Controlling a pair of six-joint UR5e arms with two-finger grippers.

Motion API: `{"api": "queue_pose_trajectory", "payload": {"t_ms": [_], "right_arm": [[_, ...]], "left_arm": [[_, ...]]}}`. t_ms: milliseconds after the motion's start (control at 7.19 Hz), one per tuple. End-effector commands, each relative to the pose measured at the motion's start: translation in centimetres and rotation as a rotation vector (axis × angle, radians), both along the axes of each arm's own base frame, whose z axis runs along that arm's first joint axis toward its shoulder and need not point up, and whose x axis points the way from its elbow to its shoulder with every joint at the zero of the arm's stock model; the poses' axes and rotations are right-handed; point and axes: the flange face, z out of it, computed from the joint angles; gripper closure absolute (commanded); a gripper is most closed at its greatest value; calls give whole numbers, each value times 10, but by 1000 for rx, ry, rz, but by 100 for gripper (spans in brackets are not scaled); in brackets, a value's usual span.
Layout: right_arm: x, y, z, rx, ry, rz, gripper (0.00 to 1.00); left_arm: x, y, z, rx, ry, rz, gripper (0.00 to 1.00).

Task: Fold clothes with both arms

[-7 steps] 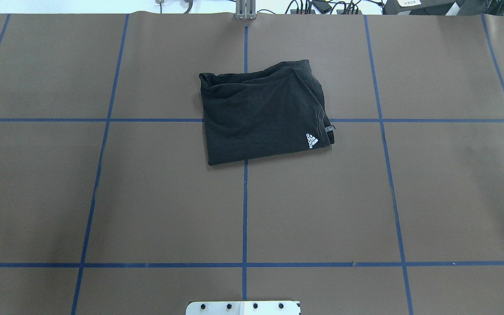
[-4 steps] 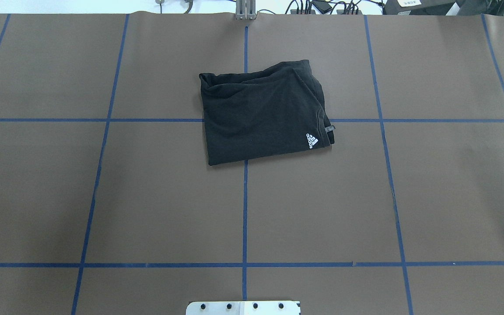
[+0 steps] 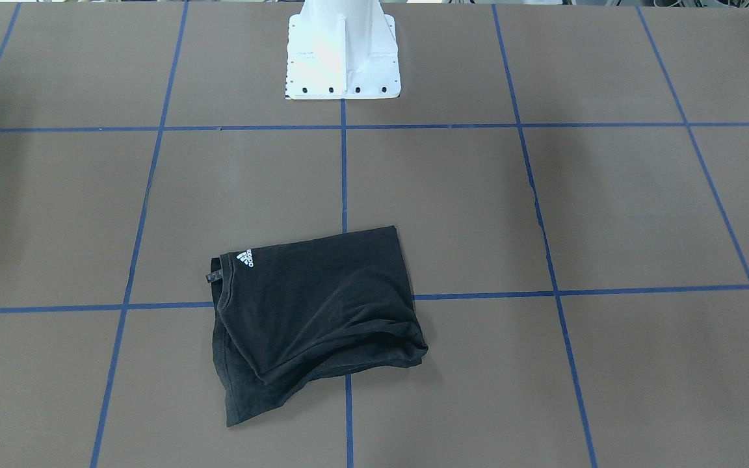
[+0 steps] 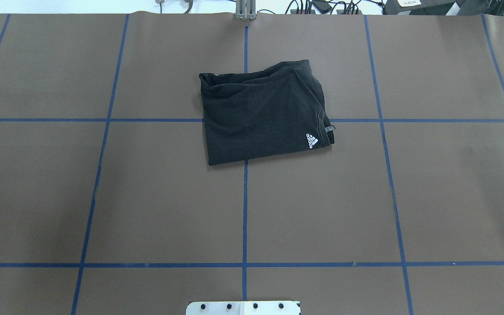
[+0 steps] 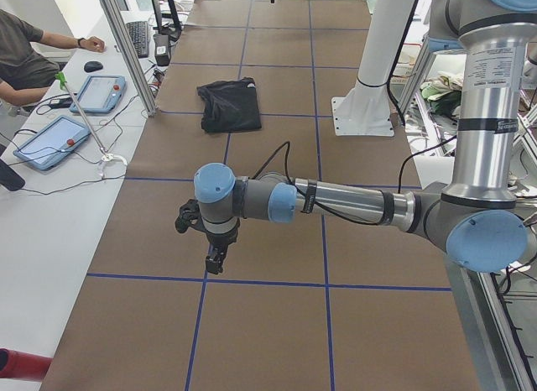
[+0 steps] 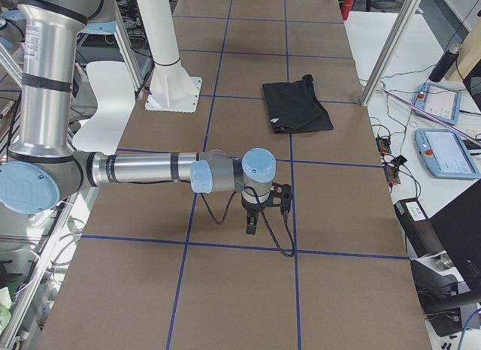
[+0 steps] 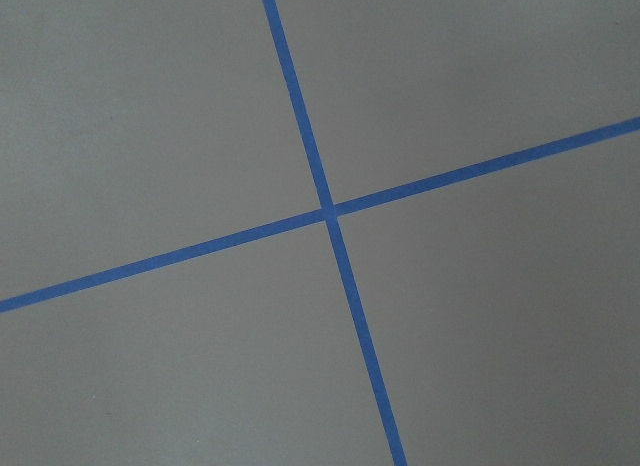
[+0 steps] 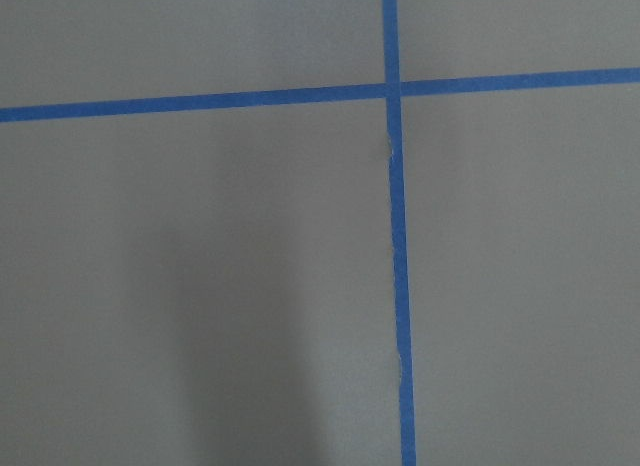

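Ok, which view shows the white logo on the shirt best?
Overhead exterior: the white logo sits sharp and unobstructed on the folded T-shirt. Front-facing shows it slightly smaller. Side views show the T-shirt far off, logo indiscernible; wrist cameras see only taped table.

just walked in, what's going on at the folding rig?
Nothing is being handled right now. The black T-shirt lies folded into a compact rectangle on the brown table, white logo up, with nothing touching it. The left arm and right arm reach out over bare table, well away from it. The left gripper and right gripper show only in the side views, so open or shut cannot be told.
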Motion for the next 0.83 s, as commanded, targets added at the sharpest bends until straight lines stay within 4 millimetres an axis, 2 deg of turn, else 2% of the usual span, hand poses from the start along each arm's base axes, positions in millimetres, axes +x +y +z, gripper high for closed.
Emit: {"api": "queue_pose_trajectory", "payload": {"t_ms": [0, 139, 417, 696], "right_arm": [[1, -1, 2, 3, 6, -4, 0], [0, -1, 2, 2, 6, -4, 0], [1, -1, 3, -4, 8, 0, 0], [3, -1, 5, -13, 30, 9, 0]], "left_arm": [[0, 0, -1, -1, 6, -2, 0], [0, 0, -1, -8, 8, -8, 0], [1, -1, -6, -129, 34, -147, 0], [1, 0, -4, -135, 34, -150, 0]]}}
